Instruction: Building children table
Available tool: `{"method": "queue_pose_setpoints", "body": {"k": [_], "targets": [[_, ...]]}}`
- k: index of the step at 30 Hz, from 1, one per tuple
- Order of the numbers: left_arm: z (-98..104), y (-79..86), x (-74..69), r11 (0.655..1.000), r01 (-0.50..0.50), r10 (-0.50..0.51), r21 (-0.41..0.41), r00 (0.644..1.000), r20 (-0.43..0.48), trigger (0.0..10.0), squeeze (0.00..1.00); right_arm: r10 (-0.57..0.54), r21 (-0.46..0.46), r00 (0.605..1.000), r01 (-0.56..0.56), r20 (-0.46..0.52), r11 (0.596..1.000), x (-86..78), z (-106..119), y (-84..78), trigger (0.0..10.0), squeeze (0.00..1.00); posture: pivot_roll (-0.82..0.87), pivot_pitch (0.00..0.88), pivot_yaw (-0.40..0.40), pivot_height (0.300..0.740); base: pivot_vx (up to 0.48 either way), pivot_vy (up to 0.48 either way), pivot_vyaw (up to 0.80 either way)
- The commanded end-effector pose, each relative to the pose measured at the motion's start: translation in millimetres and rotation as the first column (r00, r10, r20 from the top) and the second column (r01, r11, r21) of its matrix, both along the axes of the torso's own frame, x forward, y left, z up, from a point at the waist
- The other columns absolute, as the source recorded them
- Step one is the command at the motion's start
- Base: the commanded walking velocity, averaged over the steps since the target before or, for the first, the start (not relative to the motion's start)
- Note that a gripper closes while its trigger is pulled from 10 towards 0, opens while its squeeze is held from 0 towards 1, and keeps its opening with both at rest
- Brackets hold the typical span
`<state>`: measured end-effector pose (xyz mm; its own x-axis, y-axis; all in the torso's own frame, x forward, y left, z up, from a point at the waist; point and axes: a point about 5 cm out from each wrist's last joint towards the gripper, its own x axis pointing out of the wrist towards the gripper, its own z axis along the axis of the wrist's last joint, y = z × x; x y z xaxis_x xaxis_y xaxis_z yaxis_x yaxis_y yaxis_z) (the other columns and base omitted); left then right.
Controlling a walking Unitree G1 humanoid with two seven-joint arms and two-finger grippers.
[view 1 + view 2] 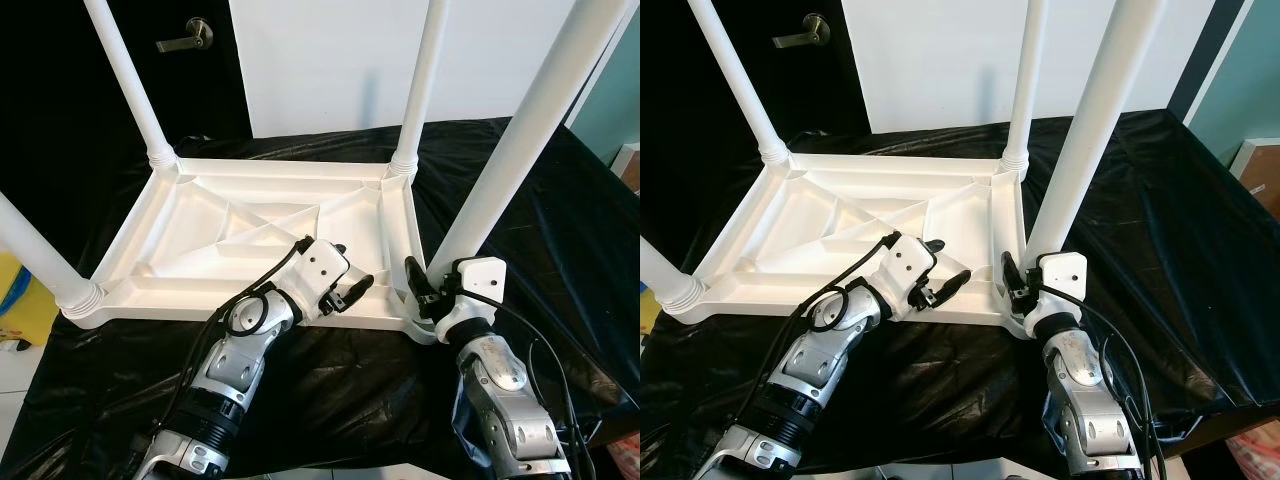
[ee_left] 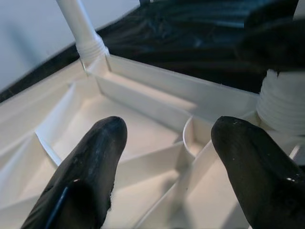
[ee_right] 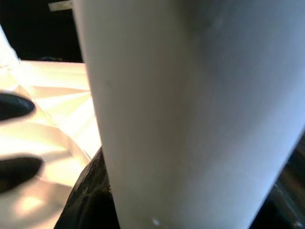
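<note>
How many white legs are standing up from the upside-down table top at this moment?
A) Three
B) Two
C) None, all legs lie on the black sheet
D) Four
D: the table top lies upside down on the black sheet, and one white leg rises from each corner: far left, far right, near left and near right, the last with the right gripper at its base.

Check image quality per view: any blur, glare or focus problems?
Left eye view: sharp; black sheet shows glossy glare. Left wrist view: left gripper fingers soft, tabletop ribs clearer. Right wrist view: table leg too close, blurred, with a warm overexposed patch beside it.
</note>
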<state>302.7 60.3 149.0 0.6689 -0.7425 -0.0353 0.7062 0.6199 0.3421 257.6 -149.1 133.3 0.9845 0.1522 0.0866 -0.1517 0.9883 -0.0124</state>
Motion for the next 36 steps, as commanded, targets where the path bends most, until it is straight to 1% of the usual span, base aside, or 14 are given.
{"method": "queue_pose_setpoints", "body": {"k": [1, 3, 7, 8, 9, 10, 11, 12, 14, 21, 23, 25, 29, 36], "targets": [[3.6, 4.9, 0.0, 0.998, -0.064, 0.065, -0.017, 0.997, 0.029, 10.0, 0.00, -0.021, -0.040, 0.991, 0.016, -0.134, 0.999, -7.2, -26.8, -6.6, 10.0, 0.00, -0.07, 0.042, 0.004, 0.740, 0.000, 0.000, 0.00], [3.6, 5.8, -7.0, 0.999, -0.040, 0.040, -0.005, 0.998, 0.040, 10.0, 0.00, -0.011, -0.067, 0.992, 0.003, -0.126, 0.998, -12.2, -27.5, -10.0, 10.0, 0.00, -0.07, 0.034, 0.009, 0.740, 0.000, 0.000, 0.00], [3.1, 5.6, -10.4, 1.000, -0.019, 0.019, 0.002, 0.999, 0.042, 10.0, 0.00, -0.009, -0.069, 0.992, 0.000, -0.126, 0.998, -13.5, -28.0, -11.0, 10.0, 0.00, -0.07, 0.034, 0.009, 0.740, 0.000, 0.000, 0.00], [1.1, 3.3, -19.3, 0.998, 0.059, -0.059, 0.008, 0.998, 0.006, 10.0, 0.00, 0.005, -0.085, 0.992, -0.015, -0.124, 0.996, -14.4, -28.2, -11.8, 10.0, 0.00, -0.08, 0.031, 0.012, 0.740, 0.000, 0.000, 0.00], [1.5, 1.4, -24.6, 0.994, 0.108, -0.108, -0.007, 0.994, -0.032, 10.0, 0.00, 0.018, -0.090, 0.993, -0.029, -0.118, 0.996, -14.5, -27.8, -12.1, 10.0, 0.00, -0.08, 0.031, 0.013, 0.740, 0.000, 0.000, 0.00], [1.5, 1.4, -24.6, 0.994, 0.108, -0.108, -0.007, 0.994, -0.032, 10.0, 0.00, 0.018, -0.090, 0.993, -0.029, -0.118, 0.996, -14.5, -27.8, -12.1, 10.0, 0.00, -0.08, 0.031, 0.013, 0.740, 0.000, 0.000, 0.00], [1.9, -0.3, -29.7, 0.988, 0.155, -0.156, -0.029, 0.985, -0.076, 10.0, 0.00, 0.033, -0.098, 0.993, -0.045, -0.113, 0.994, -14.8, -27.8, -11.9, 10.0, 0.00, -0.08, 0.026, 0.014, 0.740, 0.000, 0.000, 0.00], [1.9, -0.3, -29.7, 0.988, 0.155, -0.156, -0.029, 0.985, -0.076, 10.0, 0.00, 0.033, -0.098, 0.993, -0.045, -0.113, 0.994, -14.8, -27.8, -11.9, 10.0, 0.00, -0.08, 0.026, 0.014, 0.740, 0.000, 0.000, 0.00], [5.0, -2.3, -37.2, 0.976, 0.212, -0.217, -0.053, 0.970, -0.112, 10.0, 0.00, 0.071, -0.123, 0.992, -0.084, -0.109, 0.989, -16.2, -29.1, -10.3, 10.0, 0.00, -0.08, 0.023, 0.014, 0.740, 0.000, 0.000, 0.00], [8.0, -1.9, -40.5, 0.974, 0.219, -0.224, -0.050, 0.968, -0.113, 10.0, 0.00, 0.124, -0.146, 0.985, -0.140, -0.116, 0.979, -18.0, -32.4, -7.6, 10.0, 0.00, -0.07, 0.022, 0.015, 0.740, 0.000, 0.000, 0.00], [7.6, -0.1, -40.4, 0.979, 0.202, -0.204, -0.027, 0.973, -0.112, 10.0, 0.00, 0.165, -0.189, 0.980, -0.185, -0.114, 0.965, -19.7, -37.5, -8.2, 10.0, 0.00, -0.07, 0.021, 0.019, 0.740, 0.000, 0.000, 0.00], [6.7, 1.3, -39.3, 0.982, 0.190, -0.190, -0.012, 0.976, -0.110, 10.0, 0.00, 0.184, -0.204, 0.977, -0.204, -0.110, 0.958, -21.1, -38.4, -7.8, 10.0, 0.00, -0.07, 0.021, 0.019, 0.740, 0.000, 0.000, 0.00], [9.3, 4.3, -40.4, 0.982, 0.187, -0.188, -0.017, 0.973, -0.131, 10.0, 0.00, 0.244, -0.234, 0.966, -0.259, -0.090, 0.937, -26.1, -38.9, -6.1, 10.0, 0.00, -0.07, 0.024, 0.024, 0.740, 0.000, 0.000, 0.00], [12.5, 4.9, -41.4, 0.982, 0.188, -0.188, -0.018, 0.972, -0.137, 10.0, 0.00, 0.278, -0.274, 0.956, -0.292, -0.090, 0.916, -29.6, -46.1, -5.4, 10.0, 0.00, -0.07, 0.026, 0.026, 0.740, 0.000, 0.000, 0.00]]}}
